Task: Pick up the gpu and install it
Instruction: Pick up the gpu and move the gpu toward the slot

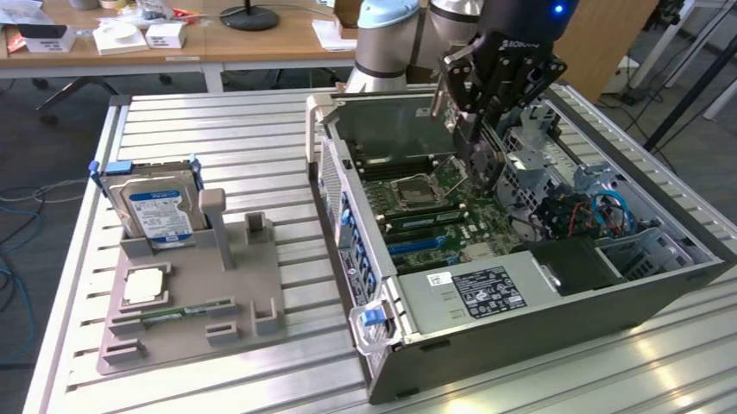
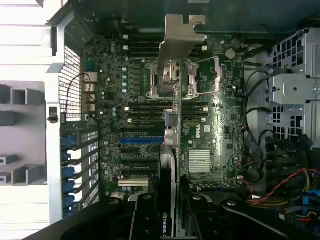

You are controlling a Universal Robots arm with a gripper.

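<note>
1. While the open computer case [image 1: 553,345] is lying on its side on the slatted table [image 1: 230,129], the hand [image 1: 475,129] is hanging over the case's exposed interior.
2. The hand is clamping the gpu [image 1: 481,164] between its fingers [image 2: 145,212], one on each flat face of the card, so the jaws are standing at a narrow gap set by the card's thickness.
3. The gpu [image 2: 171,150] is hanging inside the case's opening, edge-on to the wrist camera, with its pale metal bracket [image 2: 177,40] pointing away from the hand.
4. Beneath the card, the green motherboard [image 2: 210,130] is lining the floor of the case, and the card is crossing over the processor socket [image 1: 417,191] at the middle of the case.
5. The card's lower edge is hanging well above the board.
6. A grey power supply [image 1: 478,289] with a black label is sitting at the near end of the case in the exterior view.
7. Beside the case, on the exterior view's left, a grey parts holder [image 1: 248,267] is resting on the table.
8. On that holder, farther from the case, a silver hard drive [image 1: 159,211] with a blue-white label is standing upright, and a narrow green memory stick [image 1: 190,310] is lying in a slot.
</note>
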